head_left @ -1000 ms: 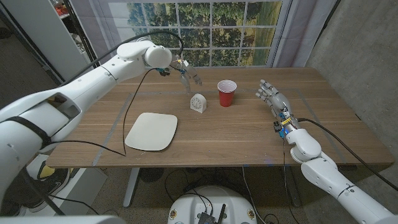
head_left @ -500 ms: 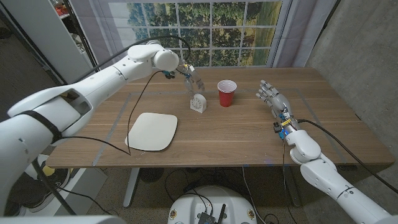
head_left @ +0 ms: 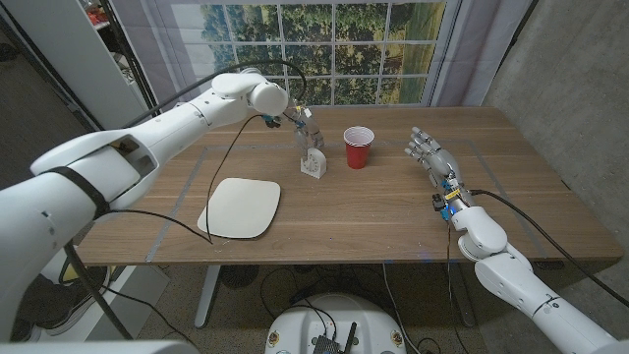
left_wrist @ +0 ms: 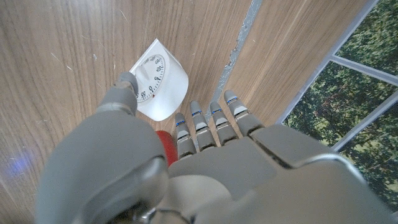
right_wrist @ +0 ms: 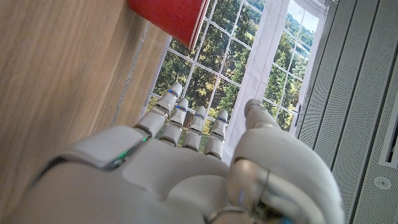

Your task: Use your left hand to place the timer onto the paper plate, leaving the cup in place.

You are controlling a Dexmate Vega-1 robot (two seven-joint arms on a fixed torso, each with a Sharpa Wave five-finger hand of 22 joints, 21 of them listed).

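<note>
Robot's left arm stretched to the table's far middle, right arm waiting at the right.
The left hand (head_left: 309, 131) points down, fingers apart and holding nothing; the right hand (head_left: 429, 151) holds nothing, its fingers (right_wrist: 186, 124) straight, reaching toward the far edge.

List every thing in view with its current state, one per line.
timer: upright on the table, not yet on the plate
left hand: over the timer, fingers apart
paper plate: bare, on the table
cup: upright, empty-looking
right hand: open, holding nothing
</note>
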